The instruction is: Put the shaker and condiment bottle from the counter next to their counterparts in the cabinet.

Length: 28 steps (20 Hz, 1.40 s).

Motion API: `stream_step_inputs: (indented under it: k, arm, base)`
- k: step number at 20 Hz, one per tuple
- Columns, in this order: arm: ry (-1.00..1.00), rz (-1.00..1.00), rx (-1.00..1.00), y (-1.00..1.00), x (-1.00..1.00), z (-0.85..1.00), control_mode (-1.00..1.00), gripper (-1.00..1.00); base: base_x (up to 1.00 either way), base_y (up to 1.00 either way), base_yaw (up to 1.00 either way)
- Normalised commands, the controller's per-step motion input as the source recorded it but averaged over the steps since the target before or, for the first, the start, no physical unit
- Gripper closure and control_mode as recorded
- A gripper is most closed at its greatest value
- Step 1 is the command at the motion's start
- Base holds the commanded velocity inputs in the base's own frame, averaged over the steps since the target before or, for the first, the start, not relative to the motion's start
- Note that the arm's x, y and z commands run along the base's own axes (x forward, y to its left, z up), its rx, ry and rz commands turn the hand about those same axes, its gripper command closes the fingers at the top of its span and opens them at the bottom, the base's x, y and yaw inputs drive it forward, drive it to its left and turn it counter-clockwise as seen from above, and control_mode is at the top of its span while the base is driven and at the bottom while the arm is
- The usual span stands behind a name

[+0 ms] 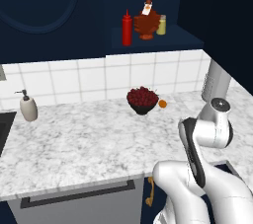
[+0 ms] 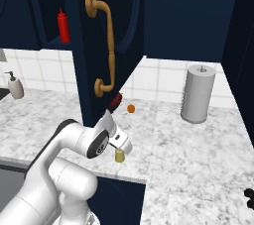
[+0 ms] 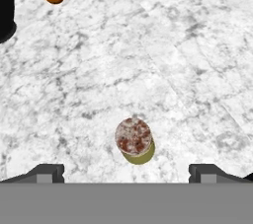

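Your pincer (image 3: pixel 126 171) hangs above the shaker (image 3: pixel 134 141) with its fingers spread wide and nothing held. The shaker stands upright on the counter (image 3: pixel 188 60), between the fingertips but slightly far of them. Centre over its cap, descend straight, then close around the body.

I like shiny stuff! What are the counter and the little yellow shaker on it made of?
The counter looks like polished marble: white with grey veins. The shaker looks like smooth olive-yellow plastic or glass, hard to tell which, with a pale speckled cap.
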Motion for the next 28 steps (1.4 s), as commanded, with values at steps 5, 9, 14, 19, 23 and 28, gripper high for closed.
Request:
stream_step_inputs:
  k: [5, 9, 14, 19, 23, 28]
  arm:
    - [0.0, 0.0, 0.0, 0.0, -0.11, -0.53, -1.0, -1.0]
    - [0.0, 0.0, 0.0, 0.0, 0.0, -0.22, -1.0, -1.0]
    - [-0.02, 0.0, 0.0, 0.12, 0.06, -0.35, -1.0, -1.0]
    - [-0.01, -0.01, 0.0, 0.32, 0.27, -0.46, -1.0, -1.0]
    - [0.0, 0.0, 0.0, 0.25, 0.0, -0.2, -1.0, -1.0]
    - [0.0, 0.0, 0.0, 0.14, 0.03, -0.61, -1.0, -1.0]
  base:
    - [0.0, 0.0, 0.0]
    - [0.0, 0.0, 0.0]
    - [0.0, 0.0, 0.0]
    - [0.0, 0.0, 0.0]
    - [0.0, 0.0, 0.0]
    - [0.0, 0.0, 0.0]
